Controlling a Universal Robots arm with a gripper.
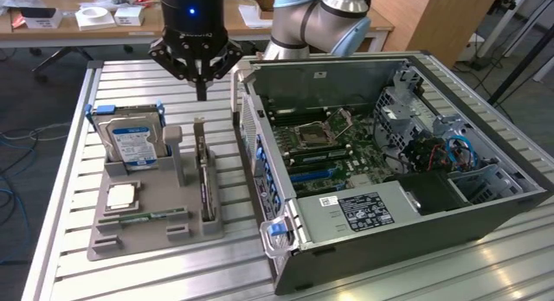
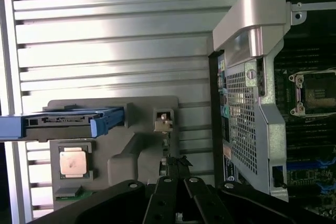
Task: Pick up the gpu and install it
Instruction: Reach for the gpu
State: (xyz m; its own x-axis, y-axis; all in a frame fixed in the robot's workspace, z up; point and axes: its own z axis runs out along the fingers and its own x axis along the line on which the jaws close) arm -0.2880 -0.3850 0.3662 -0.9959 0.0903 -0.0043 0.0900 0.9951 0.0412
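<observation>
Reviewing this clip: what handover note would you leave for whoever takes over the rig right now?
Gripper: shut, empty, hovering above the bracket end of the gpu, not touching it.
Gpu: standing on edge in the grey holder tray, next to the hard drive, to the exterior view's left of the open computer case.
Done: nothing yet; the gpu is neither lifted nor in the case.
Left: the pick-up and the install.

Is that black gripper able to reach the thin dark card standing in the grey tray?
Probably yes: the black gripper hangs above the thin dark card, nothing between, though its fingers are shut.
</observation>
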